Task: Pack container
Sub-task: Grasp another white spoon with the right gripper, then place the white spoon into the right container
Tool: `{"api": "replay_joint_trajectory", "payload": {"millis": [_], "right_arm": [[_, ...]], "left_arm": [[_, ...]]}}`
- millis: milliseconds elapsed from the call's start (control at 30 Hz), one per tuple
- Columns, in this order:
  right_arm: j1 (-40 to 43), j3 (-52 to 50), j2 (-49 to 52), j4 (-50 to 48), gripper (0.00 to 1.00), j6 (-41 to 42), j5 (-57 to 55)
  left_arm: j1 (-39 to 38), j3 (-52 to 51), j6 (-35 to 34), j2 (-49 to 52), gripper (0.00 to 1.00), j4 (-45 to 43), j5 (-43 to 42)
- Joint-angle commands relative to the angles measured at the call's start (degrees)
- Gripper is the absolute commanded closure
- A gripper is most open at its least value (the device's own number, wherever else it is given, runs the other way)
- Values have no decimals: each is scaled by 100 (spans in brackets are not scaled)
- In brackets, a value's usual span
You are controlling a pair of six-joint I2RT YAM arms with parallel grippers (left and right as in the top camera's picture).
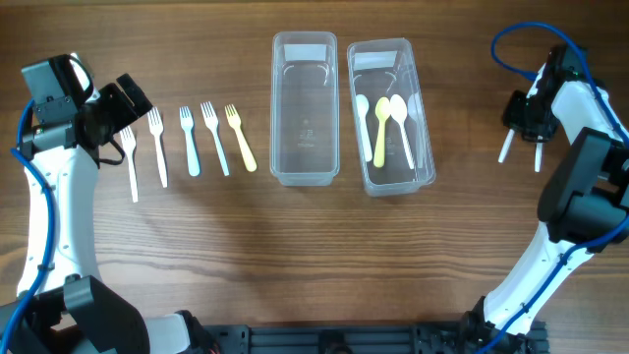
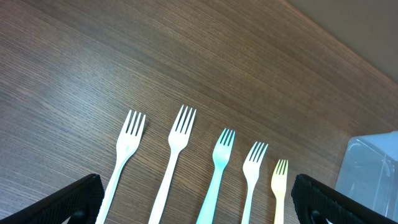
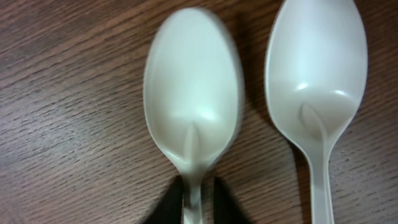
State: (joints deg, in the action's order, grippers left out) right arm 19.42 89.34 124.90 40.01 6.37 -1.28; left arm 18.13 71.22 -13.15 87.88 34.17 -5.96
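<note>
Spread wide, the left gripper (image 1: 118,108) hangs over the far-left end of the table (image 1: 295,265), holding nothing. Just right of it lie the five forks (image 1: 189,143) in a row, tines pointing far, none touching its neighbour: two white, one blue, one pale, one yellow. Right of them stand two clear tubs side by side. The left tub (image 1: 305,178) is empty; the right tub (image 1: 426,147) holds three spoons (image 1: 382,128), a yellow one between two white.

At the far right, the right gripper (image 3: 198,200) is closing on the thin neck of a spoon (image 3: 193,106), just below the bowl, one dark finger on each side. The spare spoon (image 3: 314,74) lies just beside it on the wood, bowl up, not touching. From overhead I cannot tell which of the pair is the one being gripped.

These spoons look like thin moulded plastic: very light, fairly stiff but springy, with a glossy surface that could slide between the pads. A hold on the neck is probably sound, since the handle there is narrow enough for the jaws and the bowl sits close to the grip, so it should swing little. Squeezing hard risks twisting the handle or flicking it out. The forks would likely want the same hold, mid-handle, away from the tines.
</note>
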Motion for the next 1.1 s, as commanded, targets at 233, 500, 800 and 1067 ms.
{"api": "replay_joint_trajectory", "payload": {"millis": [233,500,800,1067], "right_arm": [[-140,542,-1012,719,96,24,1534],[-1902,549,-2612,538,96,-850,1895],[-3176,374,-1410,459,96,-426,1235],[-3239,374,-531,476,96,-146,1801]], "left_arm": [[26,111,94,4,0,-4,-105],[26,111,96,4,0,-4,-105],[26,111,96,4,0,-4,-105],[26,111,96,4,0,-4,-105]]}}
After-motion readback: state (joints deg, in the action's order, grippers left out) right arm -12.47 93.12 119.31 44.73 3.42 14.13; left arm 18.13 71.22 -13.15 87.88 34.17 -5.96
